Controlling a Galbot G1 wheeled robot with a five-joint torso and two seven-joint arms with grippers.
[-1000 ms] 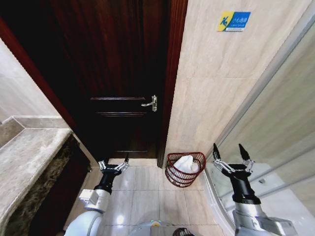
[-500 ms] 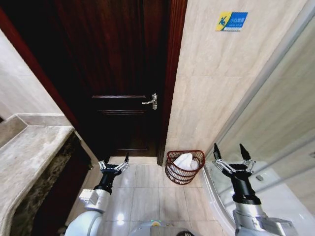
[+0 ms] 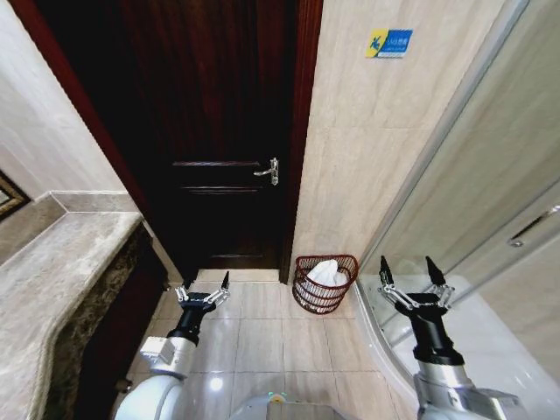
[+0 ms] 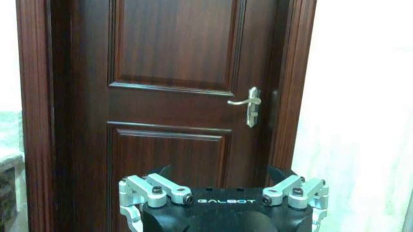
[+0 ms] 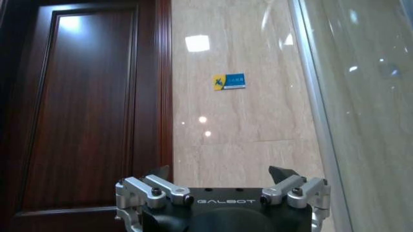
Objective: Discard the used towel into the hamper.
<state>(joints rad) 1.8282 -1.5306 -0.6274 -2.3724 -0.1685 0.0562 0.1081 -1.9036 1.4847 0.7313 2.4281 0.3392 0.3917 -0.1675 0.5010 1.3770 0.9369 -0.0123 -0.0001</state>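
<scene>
at about twelve o'clock from my base, on the floor tiles against the wall just right of the door (image 3: 219, 131), sits the hamper (image 3: 325, 283), and a white towel (image 3: 327, 273) is already bunched inside it, poking up above the rim. from my right gripper (image 3: 411, 271) the hamper lies at roughly nine to ten o'clock and near; from my left gripper (image 3: 203, 284) it lies at about three o'clock and well apart. so the right arm is the nearer one, and any reach to the basket would go leftward and slightly away from me. both grippers are spread wide and carry nothing, held low in front of my torso with tips pointing forward. the left wrist view looks straight at the door and its handle (image 4: 249, 105), the right wrist view at the tiled wall with a small blue sign (image 5: 229, 81). i judge the discard as good as done, since the towel rests in the hamper and neither hand touches it.
</scene>
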